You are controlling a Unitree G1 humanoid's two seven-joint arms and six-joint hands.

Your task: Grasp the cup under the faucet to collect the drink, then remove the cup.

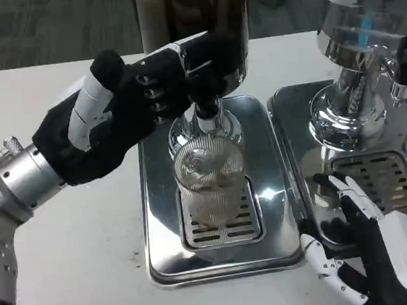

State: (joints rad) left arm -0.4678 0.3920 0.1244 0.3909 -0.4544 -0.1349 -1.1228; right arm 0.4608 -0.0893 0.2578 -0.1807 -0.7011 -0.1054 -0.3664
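Fingers (155, 92) of your left hand (122, 106) are spread open at the black tap (207, 79) of the dark dispenser (194, 29), not holding it; fingers (358, 205) of your right hand (377, 247) lie spread wide, holding nothing, resting at the front left corner of the right tray (290, 114). Largest of the fixtures, the white table (70, 268) carries two steel drip trays side by side. Your left tray (269, 189) sits mid-table, with the dispenser rising from its far edge. On the right tray stands a chrome dispenser (355, 71) with a clear vessel above, near the table's far right corner. Your cup (210, 181), a ribbed clear glass, stands upright on the slotted grate (223, 230) of the left tray, directly beneath the faucet (206, 112), apart from both hands. Whether liquid is running into it cannot be told. A second grate (388, 180) lies in the right tray just beyond your right fingertips.
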